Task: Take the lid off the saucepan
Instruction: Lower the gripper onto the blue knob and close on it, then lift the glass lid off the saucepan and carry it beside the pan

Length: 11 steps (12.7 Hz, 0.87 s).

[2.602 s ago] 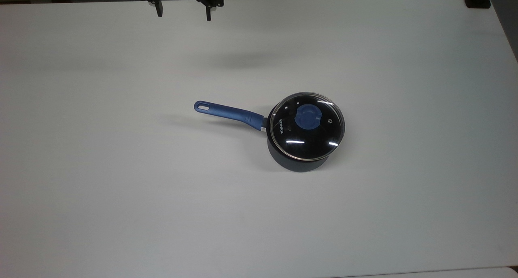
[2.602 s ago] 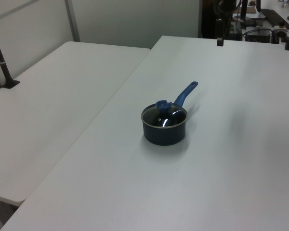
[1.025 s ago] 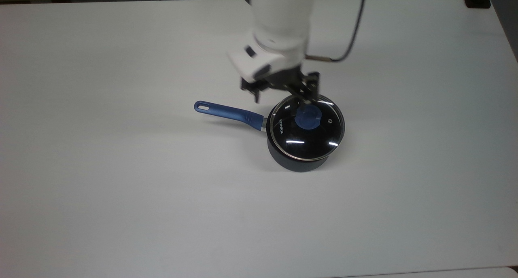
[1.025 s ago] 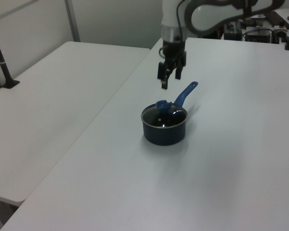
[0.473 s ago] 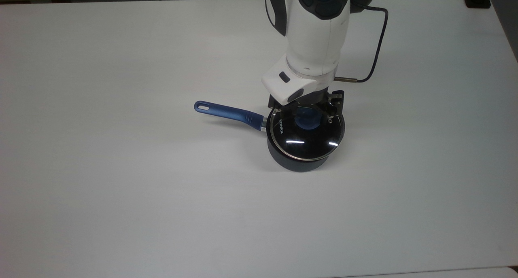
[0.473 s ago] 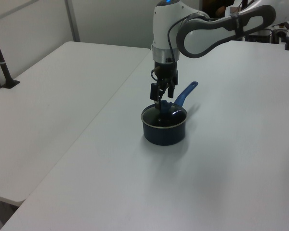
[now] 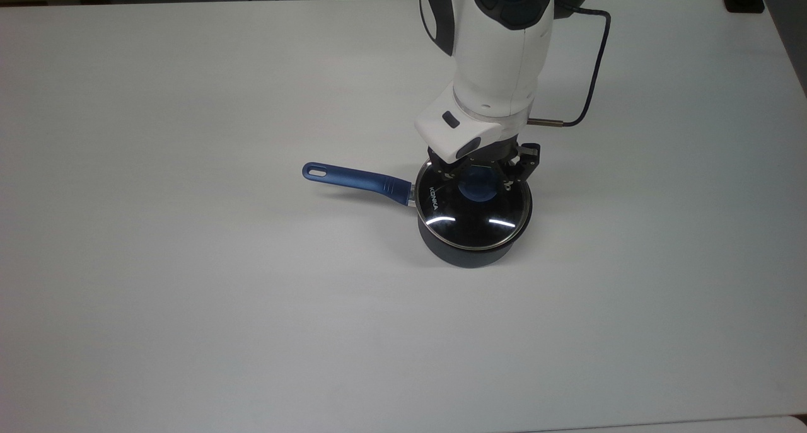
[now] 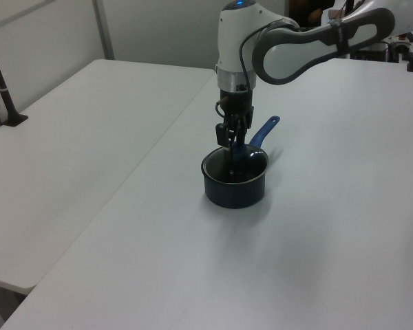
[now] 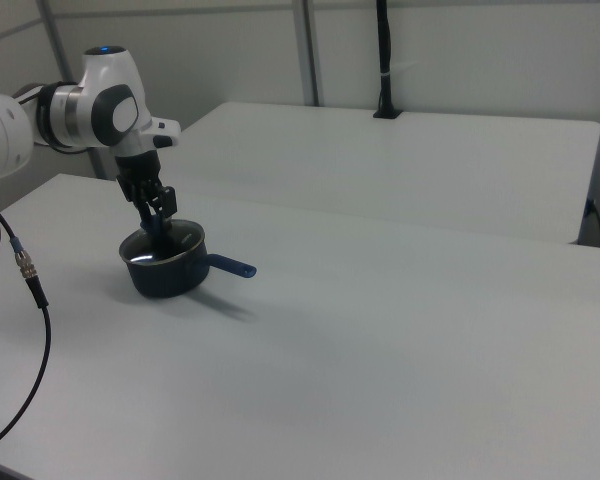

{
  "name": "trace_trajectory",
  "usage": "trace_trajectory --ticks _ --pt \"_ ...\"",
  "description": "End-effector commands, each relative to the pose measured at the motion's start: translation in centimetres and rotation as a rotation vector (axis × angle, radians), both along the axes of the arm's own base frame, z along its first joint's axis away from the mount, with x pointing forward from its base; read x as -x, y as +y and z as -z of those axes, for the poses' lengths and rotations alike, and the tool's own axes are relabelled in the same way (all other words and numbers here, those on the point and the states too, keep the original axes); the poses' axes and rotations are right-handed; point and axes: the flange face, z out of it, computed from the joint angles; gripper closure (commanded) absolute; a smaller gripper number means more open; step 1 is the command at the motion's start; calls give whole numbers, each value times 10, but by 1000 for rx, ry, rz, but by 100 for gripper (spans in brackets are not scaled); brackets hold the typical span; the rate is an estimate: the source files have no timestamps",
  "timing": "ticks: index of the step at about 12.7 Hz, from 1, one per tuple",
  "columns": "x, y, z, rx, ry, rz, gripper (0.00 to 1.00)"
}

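A white robot arm (image 7: 498, 61) is reaching down over a white table (image 7: 189, 294), and its black gripper (image 7: 480, 179) is sitting right over the pan (image 7: 470, 247). The two fingers (image 7: 512, 171) are standing on either side of the blue knob (image 7: 477, 188) of the glass lid (image 7: 473, 209), which is lying on the pan's rim. The pan's blue handle (image 7: 356, 179) is pointing away from the jaws toward the top view's left. A black cable (image 7: 592, 74) is looping off the arm toward the top view's right.

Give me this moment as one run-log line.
phase: grasping knob | gripper: down at lid's blue knob | lid: on saucepan, not lifted | table: white
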Motion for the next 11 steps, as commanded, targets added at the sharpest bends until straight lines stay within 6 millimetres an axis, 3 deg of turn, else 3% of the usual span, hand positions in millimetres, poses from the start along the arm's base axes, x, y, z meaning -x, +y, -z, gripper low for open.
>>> trace_trajectory --ticks 1,3,5,7,9,11 --pt "1 9 -5 -7 -9 -2 63" --pt "4 4 -26 -12 -31 -8 65" --pt "20 -12 -68 -22 -76 -24 66" --pt "42 -51 -87 -18 -72 -23 65" --pt "80 -92 -68 1 -11 -75 65" --pt "104 -125 -54 11 28 -106 66"
